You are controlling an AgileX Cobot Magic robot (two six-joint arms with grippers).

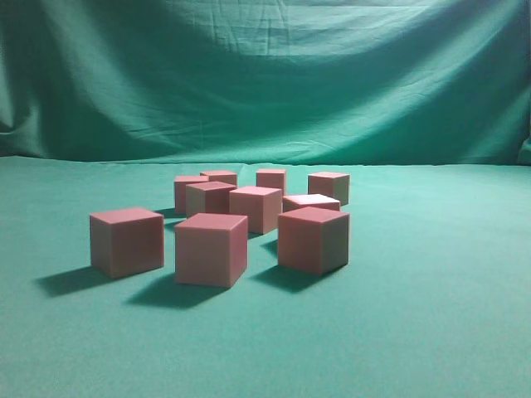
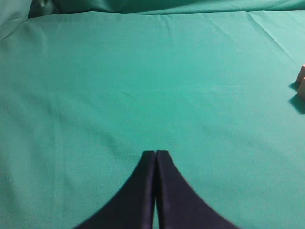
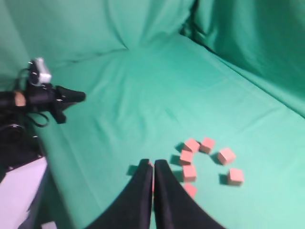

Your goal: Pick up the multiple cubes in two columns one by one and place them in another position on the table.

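While closed tight, fingers touching, holding nothing: left end effector (image 2: 155,153) and right end effector (image 3: 153,163), both above green surface (image 1: 431,332). Cubes (image 1: 249,224) clustered mid-surface, at 2 o'clock from right end effector.

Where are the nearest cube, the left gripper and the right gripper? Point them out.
nearest cube (image 1: 211,250): exterior view, front face.
left gripper (image 2: 155,153): left wrist view, tips of the shut jaws.
right gripper (image 3: 153,163): right wrist view, tips of the shut jaws.

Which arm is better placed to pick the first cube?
Probably the right: its shut end effector looks down on the cubes; the left end effector sees them only at its frame edge.
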